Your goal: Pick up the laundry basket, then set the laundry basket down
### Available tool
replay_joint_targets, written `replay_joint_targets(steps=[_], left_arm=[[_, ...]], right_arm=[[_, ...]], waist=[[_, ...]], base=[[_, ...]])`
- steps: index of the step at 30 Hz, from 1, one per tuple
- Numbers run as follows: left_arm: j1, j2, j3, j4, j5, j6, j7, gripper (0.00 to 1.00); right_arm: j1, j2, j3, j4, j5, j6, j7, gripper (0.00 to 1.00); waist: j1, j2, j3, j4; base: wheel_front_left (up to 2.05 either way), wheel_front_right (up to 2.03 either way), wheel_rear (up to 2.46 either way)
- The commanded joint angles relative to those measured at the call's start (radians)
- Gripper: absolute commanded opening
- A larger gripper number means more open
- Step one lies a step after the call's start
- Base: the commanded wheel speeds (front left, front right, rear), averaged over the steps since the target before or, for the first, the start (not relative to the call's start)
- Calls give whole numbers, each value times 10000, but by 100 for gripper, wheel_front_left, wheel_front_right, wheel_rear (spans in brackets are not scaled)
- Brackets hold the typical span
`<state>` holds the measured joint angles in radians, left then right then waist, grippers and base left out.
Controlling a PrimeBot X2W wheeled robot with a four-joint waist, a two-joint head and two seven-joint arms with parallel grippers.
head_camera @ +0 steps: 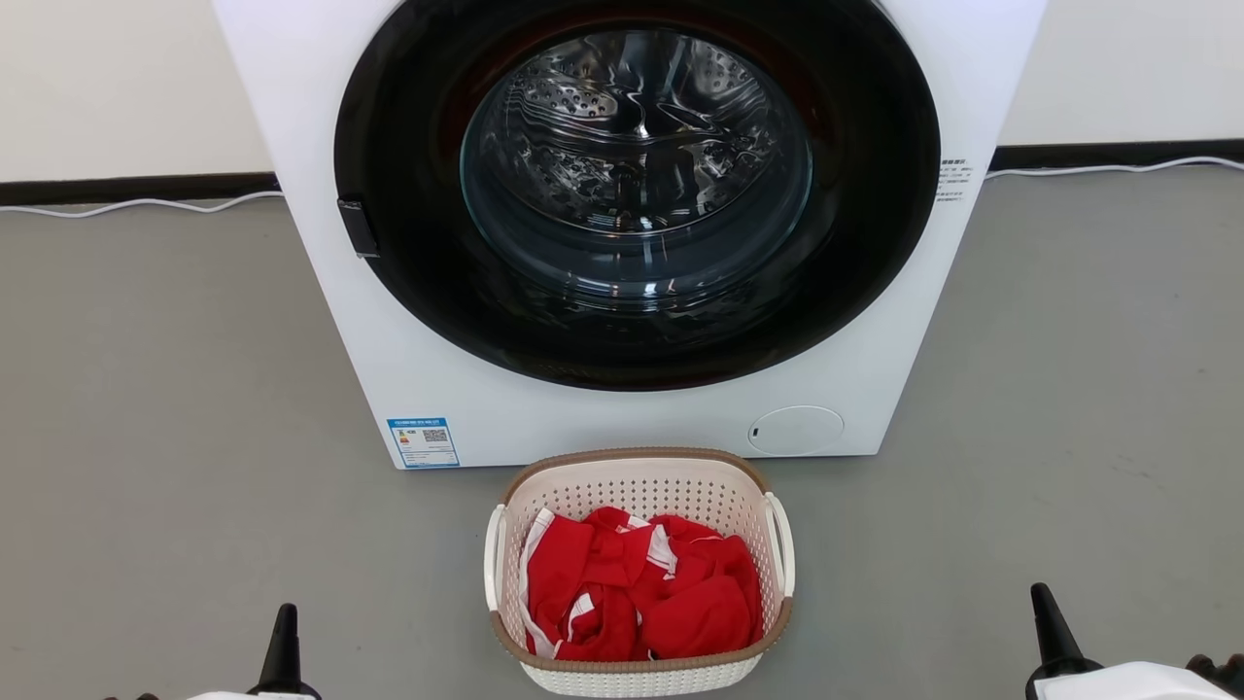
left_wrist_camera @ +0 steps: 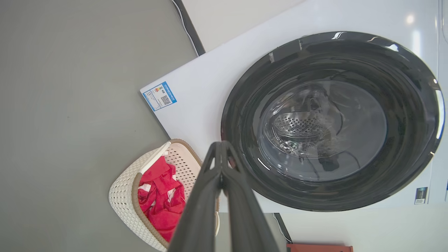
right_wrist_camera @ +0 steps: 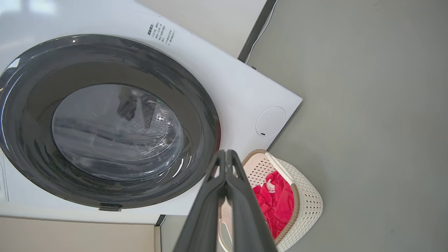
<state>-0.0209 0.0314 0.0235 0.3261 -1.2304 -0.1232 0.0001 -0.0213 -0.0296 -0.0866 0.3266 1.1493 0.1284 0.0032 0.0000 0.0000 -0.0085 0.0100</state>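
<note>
Between left fingers (head_camera: 285,647) and right fingers (head_camera: 1050,627), clear of both, laundry basket (head_camera: 637,455) on floor (head_camera: 175,437); both pairs pressed together, empty.

**Red on cream, black on white**

The small cream-white perforated plastic laundry basket (head_camera: 641,486) has a grid of tiny holes, a brown woven-look rim and white loop handles. It holds crumpled red cloth (head_camera: 700,612) with white stripes. The large white washing machine (head_camera: 321,146) has a glossy black round door (head_camera: 398,194) and a blue-bordered label (head_camera: 423,442). The smooth floor (head_camera: 146,408) is plain grey.
</note>
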Motion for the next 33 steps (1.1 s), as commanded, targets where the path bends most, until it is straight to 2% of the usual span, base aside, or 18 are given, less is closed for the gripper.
replay_joint_targets(steps=[1,33], left_arm=[[-475,155,290,-300,-254,-53,83,0],[-832,185,842,-753,-3412,-73,1024,0]], right_arm=[[-468,-157,80,-332,257,26,68,0],[-824,-201,-232,-768,4145,24,990,0]], waist=[[0,0,3,-2],[0,0,104,-90]], base=[[0,0,0],[0,0,0]])
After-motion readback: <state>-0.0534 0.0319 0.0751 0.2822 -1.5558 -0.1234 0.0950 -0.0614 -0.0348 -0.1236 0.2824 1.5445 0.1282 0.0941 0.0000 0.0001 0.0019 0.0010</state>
